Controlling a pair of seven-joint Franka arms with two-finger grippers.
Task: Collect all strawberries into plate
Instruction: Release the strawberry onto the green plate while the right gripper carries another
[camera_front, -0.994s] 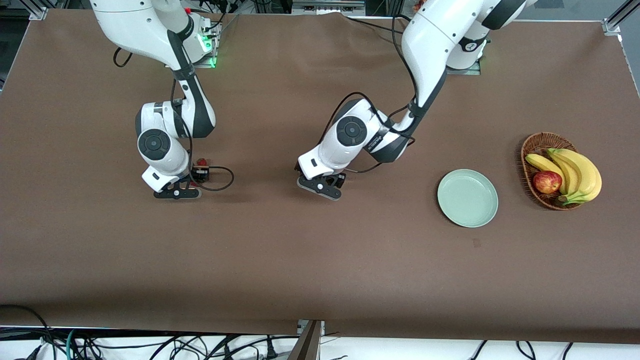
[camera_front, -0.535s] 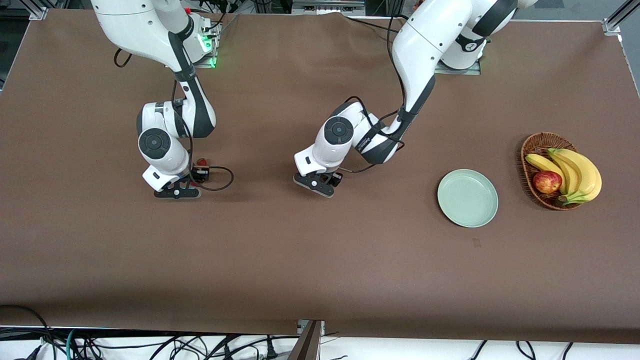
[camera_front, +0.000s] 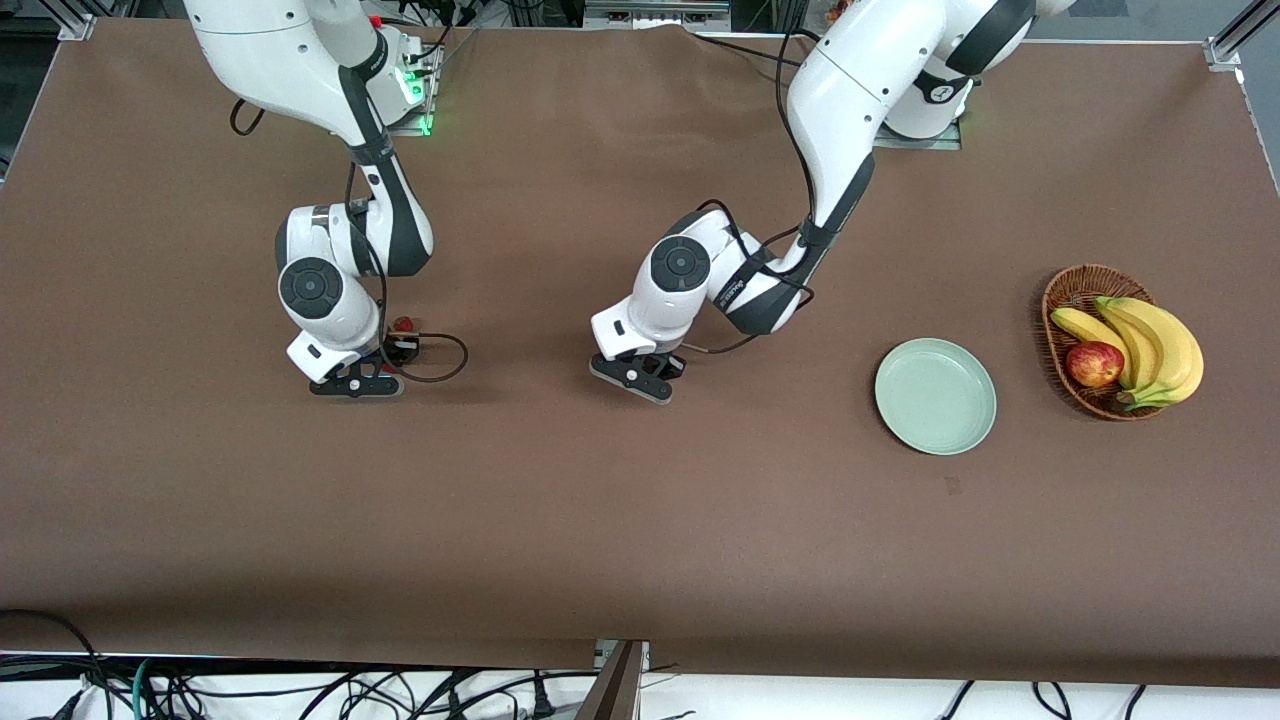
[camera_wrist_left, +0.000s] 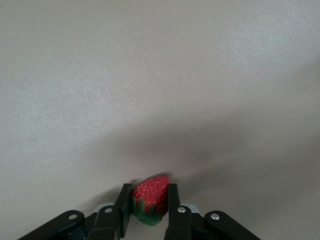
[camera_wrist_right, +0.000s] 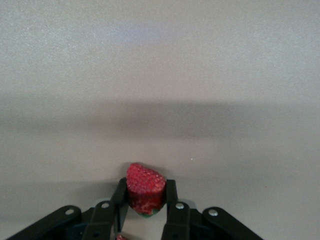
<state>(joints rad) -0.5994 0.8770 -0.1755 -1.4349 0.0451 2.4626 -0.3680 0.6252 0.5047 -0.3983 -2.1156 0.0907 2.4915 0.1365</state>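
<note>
My left gripper (camera_wrist_left: 149, 201) is shut on a red strawberry (camera_wrist_left: 150, 194) with a green top, low over the middle of the table. In the front view that gripper (camera_front: 638, 384) hides its berry. My right gripper (camera_wrist_right: 145, 200) is shut on another strawberry (camera_wrist_right: 144, 189), low over the table toward the right arm's end. From the front, the right gripper (camera_front: 354, 387) also covers what it holds. A small red-and-black device with a cable sits beside the right wrist. The pale green plate (camera_front: 935, 396) sits bare toward the left arm's end.
A brown wicker basket (camera_front: 1068, 290) with bananas (camera_front: 1160, 345) and a red apple (camera_front: 1094, 364) stands beside the plate, at the left arm's end. A black cable (camera_front: 445, 358) loops on the brown table (camera_front: 640, 520) by the right gripper.
Both grippers have closed onto their strawberries. The left arm's hand has come down a little toward the table; the right arm has barely moved.
</note>
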